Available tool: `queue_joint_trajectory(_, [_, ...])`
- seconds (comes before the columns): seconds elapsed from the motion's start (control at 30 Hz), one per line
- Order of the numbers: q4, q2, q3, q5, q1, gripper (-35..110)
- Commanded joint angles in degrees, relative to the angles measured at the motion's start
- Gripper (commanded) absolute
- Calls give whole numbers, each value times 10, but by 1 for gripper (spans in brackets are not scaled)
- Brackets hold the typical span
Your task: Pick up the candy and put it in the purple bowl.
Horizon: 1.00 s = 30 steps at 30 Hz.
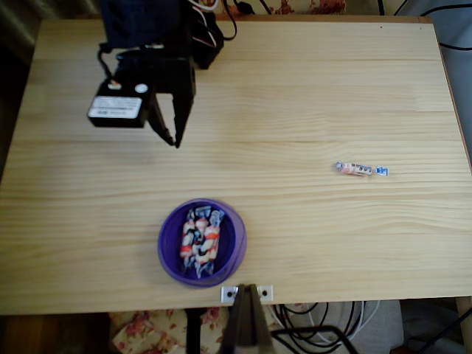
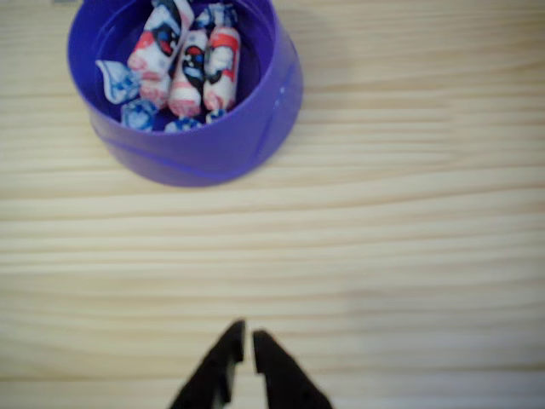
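Wooden table, bowl's top cropped

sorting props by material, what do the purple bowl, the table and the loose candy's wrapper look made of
Purple bowl: probably plastic, going by its thin, evenly coloured wall with a slight sheen.
Table: pale wood, or possibly a wood-look surface; long grain lines run across it, matte.
Loose candy: the wrapper looks like thin printed film or paper with twisted ends, too small to say which.

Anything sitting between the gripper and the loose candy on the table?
Nothing: in the overhead view, bare table runs from the gripper to the candy.
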Motion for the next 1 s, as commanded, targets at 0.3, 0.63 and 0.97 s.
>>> queue_joint_trajectory(0.3, [16, 9, -68, 24, -9, -1])
queue_joint_trajectory(0.63, [107, -291, -397, 62, -73, -1])
queue_joint_trajectory(0.97, [206, -562, -614, -19, -247, -1])
